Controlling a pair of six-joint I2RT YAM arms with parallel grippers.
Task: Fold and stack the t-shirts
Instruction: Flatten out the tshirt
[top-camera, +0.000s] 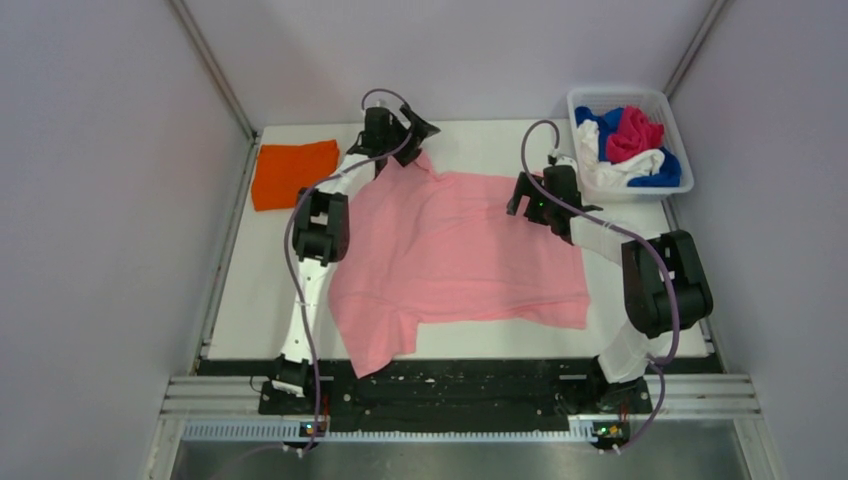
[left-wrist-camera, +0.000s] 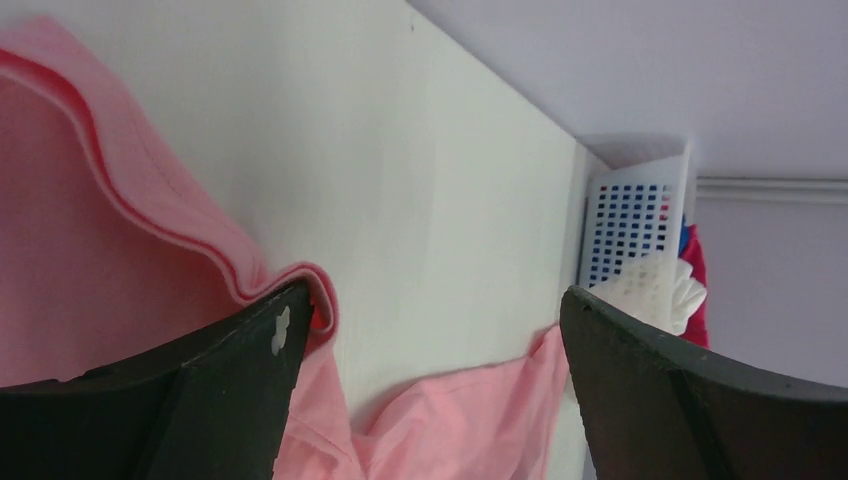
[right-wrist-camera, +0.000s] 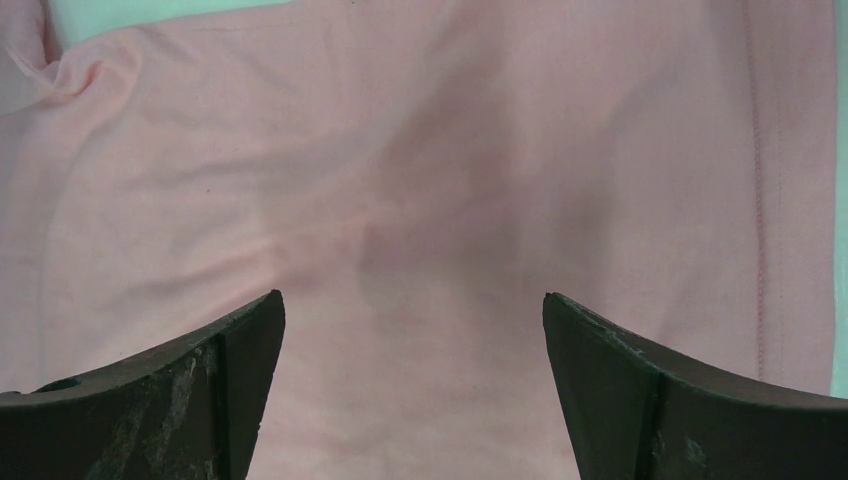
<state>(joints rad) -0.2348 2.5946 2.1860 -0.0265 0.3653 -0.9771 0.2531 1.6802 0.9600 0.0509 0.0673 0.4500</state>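
top view: the pink t-shirt (top-camera: 460, 255) lies spread over the middle of the table (top-camera: 250, 300). it is rumpled, with a sleeve at the near left and that corner hanging over the table's near edge. its far left corner is hidden under the left gripper (top-camera: 408, 128). the right gripper (top-camera: 522, 195) stands over the far right part, and its arm covers part of the right edge. from here the opening of either gripper is hard to make out. the orange t-shirt (top-camera: 292, 172) lies folded flat at the far left corner, apart from the pink one. a basket (top-camera: 620, 92) at the far right corner holds the blue t-shirt (top-camera: 665, 172), the white t-shirt (top-camera: 610, 165) and the magenta t-shirt (top-camera: 633, 133), bundled so that their outlines cannot be separated.

left wrist view: both fingers are cut off by the lower edge. they stand wide apart with nothing clamped between them. a doubled edge of the pink t-shirt curls against the tip of one finger (left-wrist-camera: 250, 370); whether it presses the cloth cannot be told. the basket shows beyond, partly hidden by the other finger.

right wrist view: the fingers stand wide apart and hold nothing. pink cloth fills nearly the whole view, smooth with faint creases and a shadow at the middle. a stitched hem runs down the right side. slivers of table show at the top left and along the right edge.
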